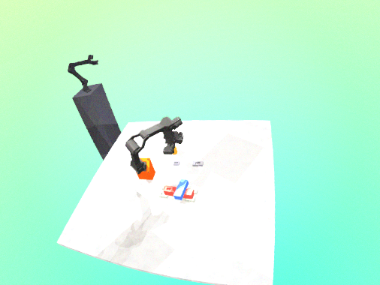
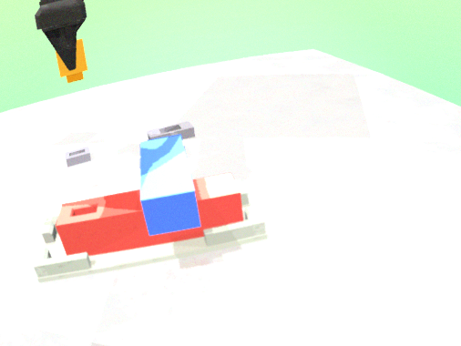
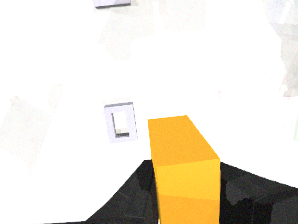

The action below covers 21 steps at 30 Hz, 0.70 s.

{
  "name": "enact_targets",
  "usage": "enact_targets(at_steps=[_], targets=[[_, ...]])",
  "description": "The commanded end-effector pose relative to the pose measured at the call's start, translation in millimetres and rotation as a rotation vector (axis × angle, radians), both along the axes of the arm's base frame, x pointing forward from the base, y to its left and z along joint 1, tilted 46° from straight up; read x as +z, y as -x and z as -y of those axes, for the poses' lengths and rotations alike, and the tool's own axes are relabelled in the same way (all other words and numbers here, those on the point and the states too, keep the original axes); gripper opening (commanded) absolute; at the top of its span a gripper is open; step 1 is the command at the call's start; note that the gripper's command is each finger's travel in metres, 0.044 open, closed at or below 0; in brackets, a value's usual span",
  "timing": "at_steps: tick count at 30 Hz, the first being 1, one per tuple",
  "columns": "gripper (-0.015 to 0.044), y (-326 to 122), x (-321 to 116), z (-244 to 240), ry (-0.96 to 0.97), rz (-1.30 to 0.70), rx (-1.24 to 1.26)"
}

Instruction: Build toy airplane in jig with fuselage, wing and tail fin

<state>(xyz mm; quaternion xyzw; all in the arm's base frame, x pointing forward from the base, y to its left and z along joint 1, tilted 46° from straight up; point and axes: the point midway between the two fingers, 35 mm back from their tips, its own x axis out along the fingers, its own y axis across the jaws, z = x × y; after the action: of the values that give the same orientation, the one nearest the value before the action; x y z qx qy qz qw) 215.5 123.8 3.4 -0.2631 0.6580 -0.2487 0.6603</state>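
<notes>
My hand [image 2: 69, 68] grips the orange block-shaped tail fin [image 2: 72, 64] tab-down, well above the white surface [image 2: 342, 205]; the red fuselage's rectangular tail socket [image 2: 85, 210] sits below, towards the exterior camera

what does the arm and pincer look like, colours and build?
The arm is matte dark grey to black throughout, made of chunky angular links, and rises from an orange block base. The pincer is the same black, its fingers tapering to a narrow wedge tip. No cables, markings or labels can be made out at this resolution.
</notes>
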Motion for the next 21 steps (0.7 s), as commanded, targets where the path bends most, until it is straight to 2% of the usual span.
enact_targets(at_steps=[1,21], targets=[[0.0000,-3.5,7.2,9.5,0.001,0.002,0.002],[0.0000,-19.4,45.0,62.7,-0.016,0.034,-0.023]])
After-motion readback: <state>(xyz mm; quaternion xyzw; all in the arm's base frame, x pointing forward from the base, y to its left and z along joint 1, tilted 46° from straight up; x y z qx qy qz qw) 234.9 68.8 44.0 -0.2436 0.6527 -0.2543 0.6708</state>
